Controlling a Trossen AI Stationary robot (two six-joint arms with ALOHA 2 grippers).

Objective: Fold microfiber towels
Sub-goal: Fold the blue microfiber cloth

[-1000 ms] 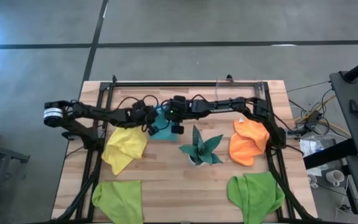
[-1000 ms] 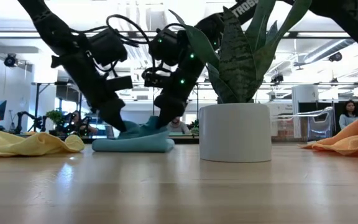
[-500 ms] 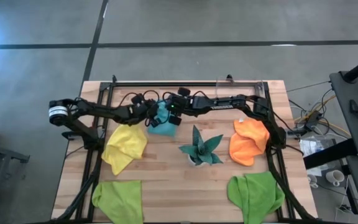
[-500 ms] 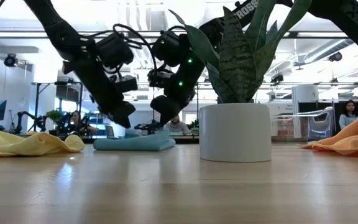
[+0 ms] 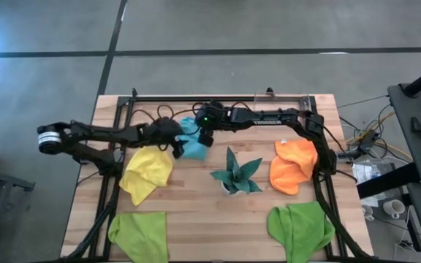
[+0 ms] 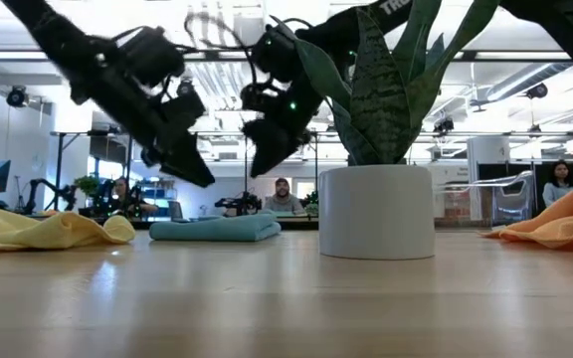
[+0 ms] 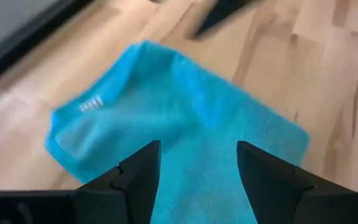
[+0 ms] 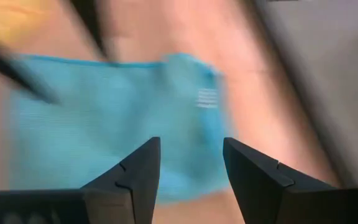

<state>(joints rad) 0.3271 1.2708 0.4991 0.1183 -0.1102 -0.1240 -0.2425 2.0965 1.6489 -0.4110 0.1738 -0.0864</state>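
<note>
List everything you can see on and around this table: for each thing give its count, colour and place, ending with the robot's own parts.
light blue towel: one, folded flat, back centre of the table, under both claws.
yellow towel: one, crumpled, left of centre.
orange towel: one, crumpled, right side.
lime green towels: two, front left and front right.
potted plant: one, dark green leaves in a white pot, centre.
wooden table: one, light wood.
left claw: open, raised above the blue towel.
right claw: open, raised above the same towel.
</note>
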